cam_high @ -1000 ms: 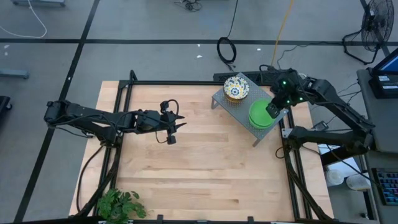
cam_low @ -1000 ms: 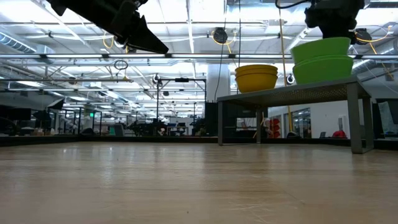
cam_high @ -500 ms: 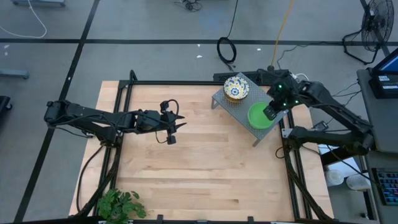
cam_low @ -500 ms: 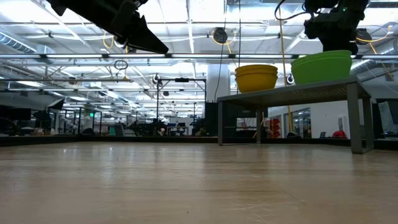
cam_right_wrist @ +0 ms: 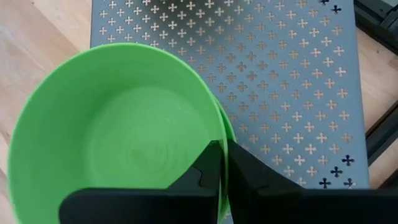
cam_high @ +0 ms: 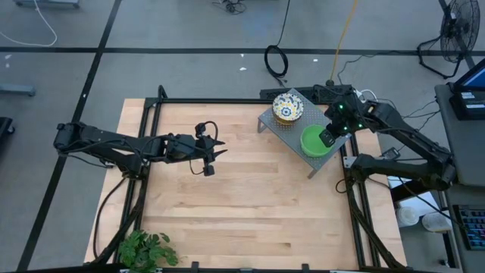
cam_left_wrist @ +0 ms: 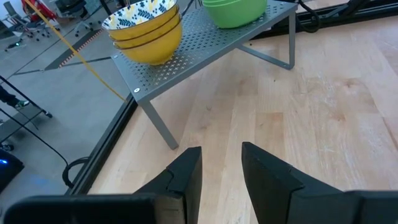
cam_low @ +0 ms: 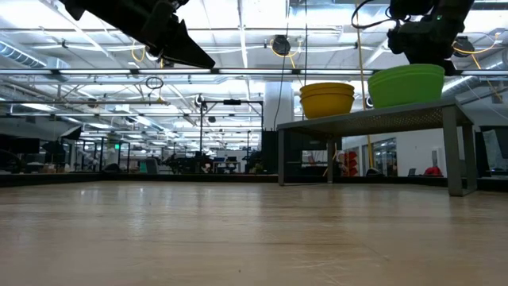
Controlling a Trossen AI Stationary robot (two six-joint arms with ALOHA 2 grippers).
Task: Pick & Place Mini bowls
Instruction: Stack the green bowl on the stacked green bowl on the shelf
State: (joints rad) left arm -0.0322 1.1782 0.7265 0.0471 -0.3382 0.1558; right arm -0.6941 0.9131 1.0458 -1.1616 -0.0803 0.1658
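Lowered since before, green bowl (cam_right_wrist: 118,130) back on rack (cam_right_wrist: 280,81), rim pinched in closed right pincer (cam_right_wrist: 222,163).

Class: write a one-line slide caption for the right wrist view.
Right tool shut on green bowl's rim over the perforated rack.

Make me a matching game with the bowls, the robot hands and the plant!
Things:
1. green bowls
2. yellow bowls
3. left gripper
4. plant

Places or states:
A. empty, above bare wood
B. rim pinched by the right gripper
C. at the table's corner
D. stacked on the grey rack, flower pattern inside

Pairs: 1-B, 2-D, 3-A, 4-C
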